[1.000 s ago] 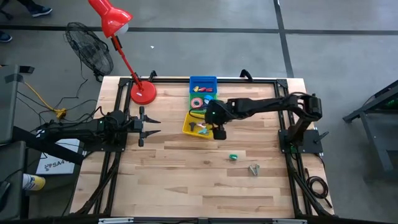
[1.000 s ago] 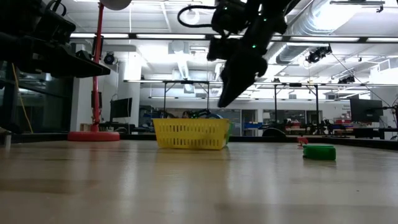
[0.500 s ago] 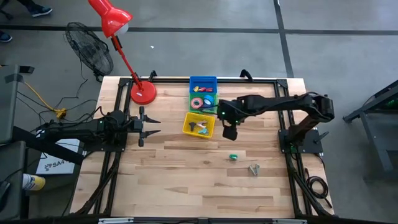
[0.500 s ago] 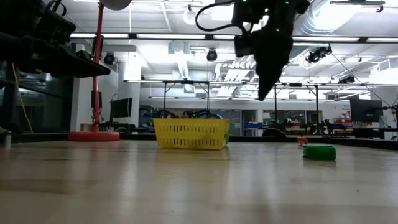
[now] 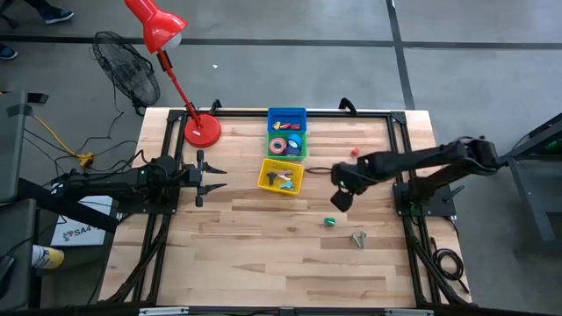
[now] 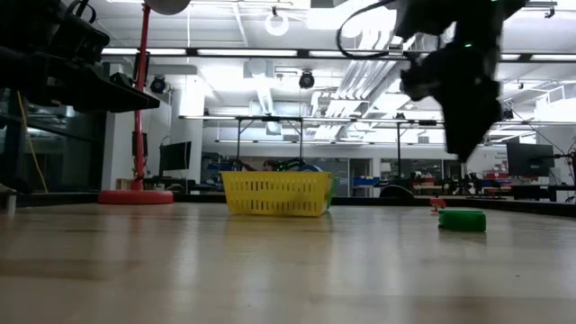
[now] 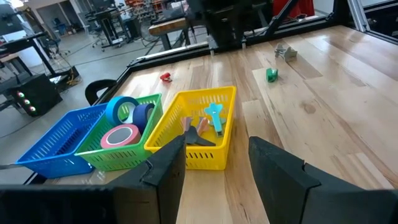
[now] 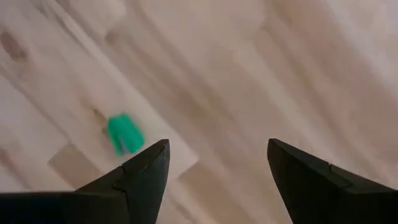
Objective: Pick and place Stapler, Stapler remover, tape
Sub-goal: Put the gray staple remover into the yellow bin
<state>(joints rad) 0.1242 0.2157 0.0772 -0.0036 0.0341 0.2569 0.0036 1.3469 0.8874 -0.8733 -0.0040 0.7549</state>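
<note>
Off the table's far left corner a black fan [image 5: 126, 66] sits on the grey concrete floor, and a red lamp [image 5: 172, 66] leans over from its round base on the pale wood table [image 5: 246, 254]. The left gripper [image 5: 209, 178] waits at the left edge with its fingers spread apart, holding nothing. Toward the middle, three baskets run in a row from the far edge: a blue basket [image 5: 287, 112], a green basket [image 7: 147, 102] with the tape [image 7: 122, 134] rolls in it, pink, blue and light blue, and nearest, a yellow basket [image 5: 266, 182] with a few small tools inside. Right of these the right gripper [image 5: 341, 199] hangs above bare wood, fingers wide apart and empty. A small green piece [image 5: 329, 222] lies just below it, a grey metal piece [image 5: 358, 238] lies near that, and a small red piece [image 5: 355, 151] sits further back. Beyond the table the room is a lit workshop with benches and ceiling ducts
</note>
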